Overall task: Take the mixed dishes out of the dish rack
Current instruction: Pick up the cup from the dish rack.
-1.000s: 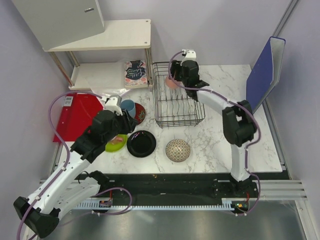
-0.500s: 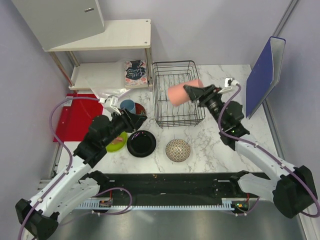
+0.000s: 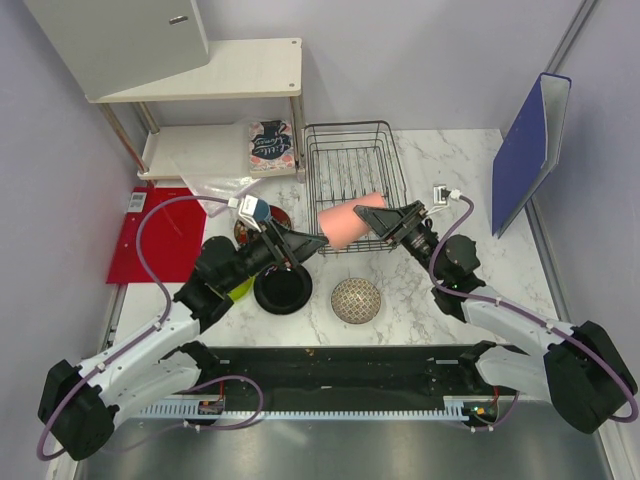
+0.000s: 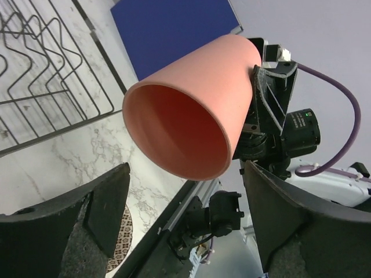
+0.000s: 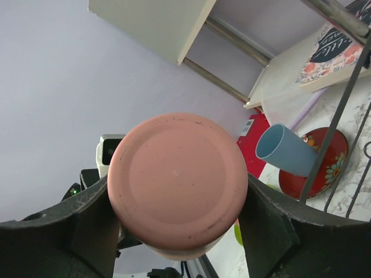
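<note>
My right gripper is shut on the tall pink cup. It holds the cup sideways in the air, just in front of the black wire dish rack, mouth pointing left. My left gripper is open right at that mouth, its fingers apart and touching nothing. On the table lie the glossy black plate, the beige speckled bowl and the lime-green plate, partly under my left arm. The light-blue cup sits on the dark red plate.
A white shelf stands at the back left, with a floral packet on its lower board. A red board lies at the left edge. A blue folder leans at the right.
The right arm has lifted the pink cup out of the rack and swung it forward and left. The left gripper has opened and risen to meet the cup's mouth.
</note>
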`<state>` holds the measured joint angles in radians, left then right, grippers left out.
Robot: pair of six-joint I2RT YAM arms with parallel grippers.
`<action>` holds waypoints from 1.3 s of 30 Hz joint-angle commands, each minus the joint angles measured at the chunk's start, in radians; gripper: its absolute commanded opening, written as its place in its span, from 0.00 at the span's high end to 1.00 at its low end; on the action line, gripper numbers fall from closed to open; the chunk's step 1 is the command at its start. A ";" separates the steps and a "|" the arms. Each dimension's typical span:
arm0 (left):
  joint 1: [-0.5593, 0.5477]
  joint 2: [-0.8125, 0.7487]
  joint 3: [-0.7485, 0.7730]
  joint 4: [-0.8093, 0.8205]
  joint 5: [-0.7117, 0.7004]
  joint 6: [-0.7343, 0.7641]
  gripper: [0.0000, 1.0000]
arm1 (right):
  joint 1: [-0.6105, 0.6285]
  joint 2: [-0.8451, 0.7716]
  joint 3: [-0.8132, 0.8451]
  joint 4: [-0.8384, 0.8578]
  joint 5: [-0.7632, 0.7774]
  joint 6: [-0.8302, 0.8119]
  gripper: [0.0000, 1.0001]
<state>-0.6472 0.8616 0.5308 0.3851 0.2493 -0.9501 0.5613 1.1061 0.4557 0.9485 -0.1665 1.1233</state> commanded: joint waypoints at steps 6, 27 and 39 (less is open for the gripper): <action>-0.052 0.024 0.031 0.147 -0.015 -0.018 0.25 | 0.034 0.009 0.005 0.095 -0.011 -0.003 1.00; -0.071 0.054 0.326 -0.458 -0.113 0.226 0.98 | 0.121 -0.101 0.216 -0.656 0.229 -0.394 0.02; -0.072 0.257 0.831 -1.482 -0.489 0.545 0.98 | 0.120 -0.221 0.350 -1.160 0.660 -0.563 0.02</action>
<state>-0.7166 1.0386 1.3136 -0.6769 -0.1001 -0.5594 0.6796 0.8940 0.7731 -0.0185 0.3252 0.6579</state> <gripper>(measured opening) 0.083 0.982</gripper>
